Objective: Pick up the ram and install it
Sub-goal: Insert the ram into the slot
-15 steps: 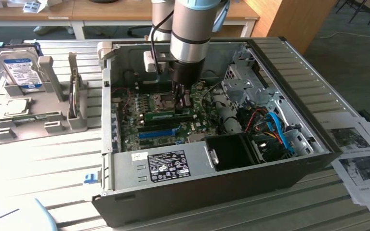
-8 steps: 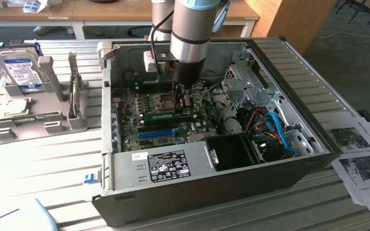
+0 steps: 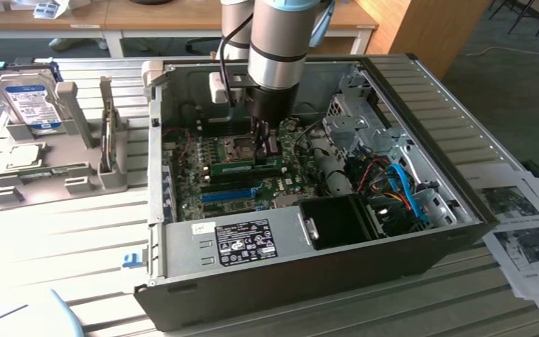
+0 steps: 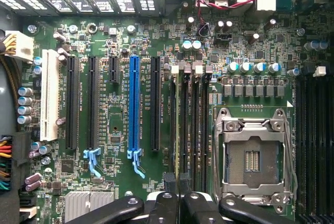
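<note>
1. We see the ram (image 3: 246, 167) inside the open computer case (image 3: 457, 140). It lies along a memory slot just beside the empty processor socket (image 4: 253, 156).
2. In the exterior view the gripper (image 3: 267, 144) stands directly over the end of the ram toward that view's right, very near to it or touching it.
3. The fingers (image 4: 171, 182) are pressed nearly together. Whether the thin upper edge of the ram is pinched between them, we cannot tell.
4. We judge that picking up is done, because the stick is already at the slot. It looks level along the slot, but whether it is pushed fully home and latched, we cannot say.
5. In the wrist view the long blue slot (image 4: 134, 104) and the white slot (image 4: 49, 93) carry no card.
6. On writing: the hard drive (image 3: 26, 98) in the grey holder has a blue and white label. The metal box at the front of the case has a black sticker (image 3: 241, 239). Printed sheets (image 3: 522, 217) lie on the table at the exterior view's right. None of this text can be read, and neither can the small white print on the motherboard (image 4: 115, 130).
</note>
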Tool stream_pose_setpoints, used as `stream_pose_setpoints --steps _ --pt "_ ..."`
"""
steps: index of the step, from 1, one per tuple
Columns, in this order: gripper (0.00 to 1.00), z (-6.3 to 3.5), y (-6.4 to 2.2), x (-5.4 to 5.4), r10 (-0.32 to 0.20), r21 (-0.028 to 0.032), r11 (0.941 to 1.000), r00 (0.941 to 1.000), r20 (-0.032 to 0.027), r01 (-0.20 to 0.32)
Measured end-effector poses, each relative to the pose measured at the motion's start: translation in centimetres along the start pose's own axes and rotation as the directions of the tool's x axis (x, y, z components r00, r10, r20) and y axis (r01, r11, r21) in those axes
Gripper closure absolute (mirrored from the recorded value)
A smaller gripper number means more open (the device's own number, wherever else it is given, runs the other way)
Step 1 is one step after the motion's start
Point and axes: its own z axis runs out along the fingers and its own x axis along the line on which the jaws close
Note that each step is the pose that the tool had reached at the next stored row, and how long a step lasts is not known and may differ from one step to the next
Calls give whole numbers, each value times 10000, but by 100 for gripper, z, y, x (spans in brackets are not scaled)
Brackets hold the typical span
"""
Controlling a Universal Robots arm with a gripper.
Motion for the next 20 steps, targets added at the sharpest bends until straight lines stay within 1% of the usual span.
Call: stream_pose_setpoints --steps 20 --pt "89 -3 0 13 -77 0 10000 10000 3 77"
